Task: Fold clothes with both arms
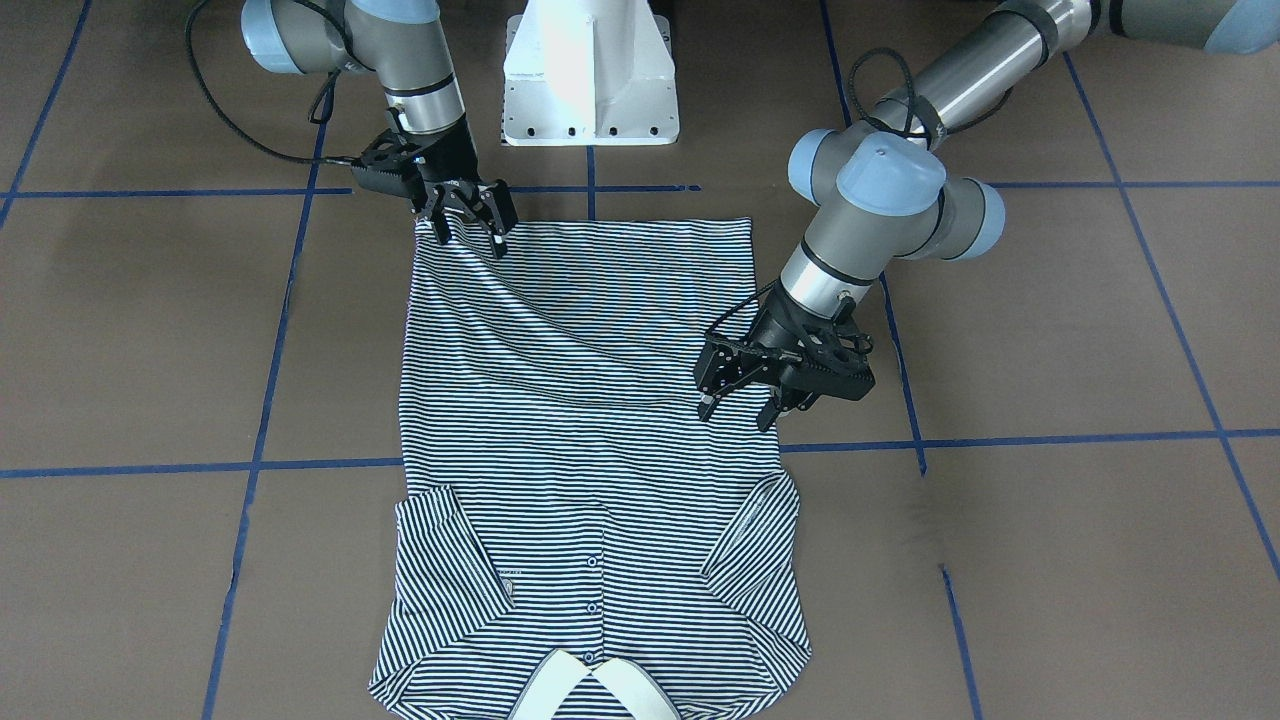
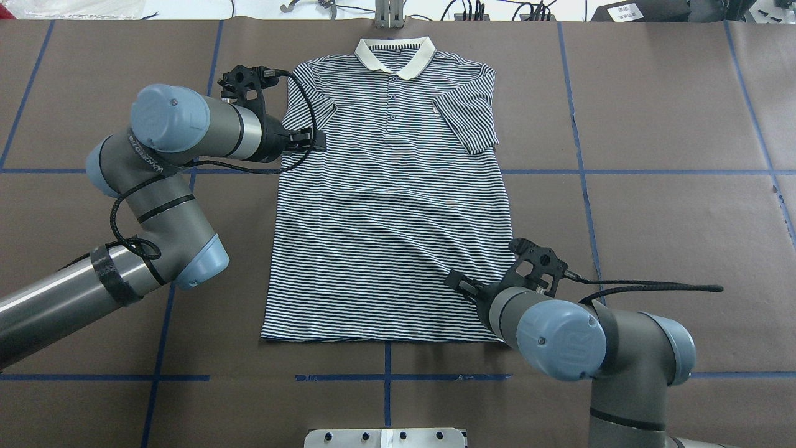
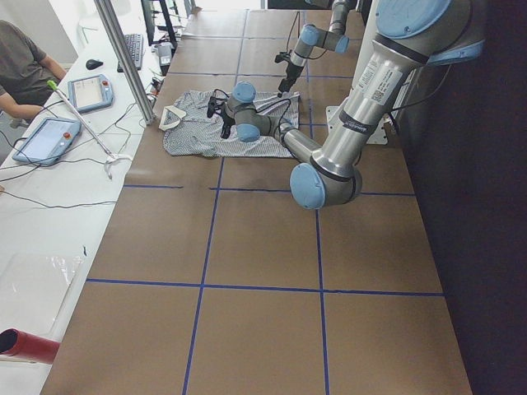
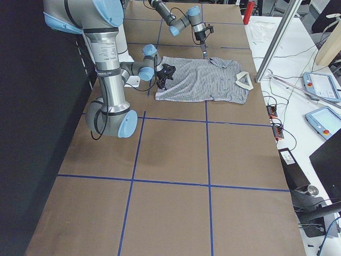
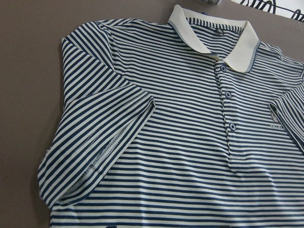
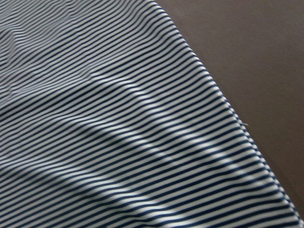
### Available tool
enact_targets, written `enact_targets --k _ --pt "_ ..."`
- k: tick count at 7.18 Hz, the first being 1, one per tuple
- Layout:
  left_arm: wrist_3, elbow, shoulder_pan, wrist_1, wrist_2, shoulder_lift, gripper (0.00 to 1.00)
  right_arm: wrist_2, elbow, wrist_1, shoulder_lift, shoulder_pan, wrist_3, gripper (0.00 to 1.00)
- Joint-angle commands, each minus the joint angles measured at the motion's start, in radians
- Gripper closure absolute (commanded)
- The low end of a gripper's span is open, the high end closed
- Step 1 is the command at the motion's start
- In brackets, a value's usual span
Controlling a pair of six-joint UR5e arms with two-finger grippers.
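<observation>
The striped polo shirt (image 2: 392, 218) lies flat and face up on the brown table, cream collar (image 2: 398, 56) at the far side, both short sleeves folded in over the chest. My left gripper (image 1: 738, 408) hovers open over the shirt's side edge just below the folded sleeve (image 1: 750, 530), nothing between its fingers. My right gripper (image 1: 468, 235) stands open at the hem corner nearest the base, where the fabric (image 6: 118, 142) is rumpled into diagonal ridges. The left wrist view shows collar, placket (image 5: 228, 109) and sleeve, with no fingers in it.
The white pedestal base (image 1: 590, 80) stands behind the hem. Blue tape lines (image 2: 622, 171) grid the brown table. A side bench with handheld control tablets (image 3: 90, 90), cables and a metal pole (image 3: 123, 58) runs along the collar side, and a seated person (image 3: 20, 66) is there.
</observation>
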Motion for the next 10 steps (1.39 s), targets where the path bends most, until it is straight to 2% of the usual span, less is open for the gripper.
enact_targets --k 1,2,6,10 --pt "-0.001 -0.006 0.003 0.000 0.000 0.004 0.21 -0.018 0.065 -0.015 -0.116 -0.059 0.095 0.15" --pt "-0.001 -0.006 0.005 0.000 0.000 0.004 0.21 -0.019 0.091 -0.015 -0.158 -0.081 0.105 0.16" --pt "-0.033 -0.001 0.006 -0.001 0.000 0.005 0.21 -0.021 0.076 -0.020 -0.160 -0.092 0.116 0.30" --pt "-0.032 0.002 0.006 -0.001 0.002 0.007 0.21 -0.018 0.067 -0.022 -0.146 -0.096 0.115 0.31"
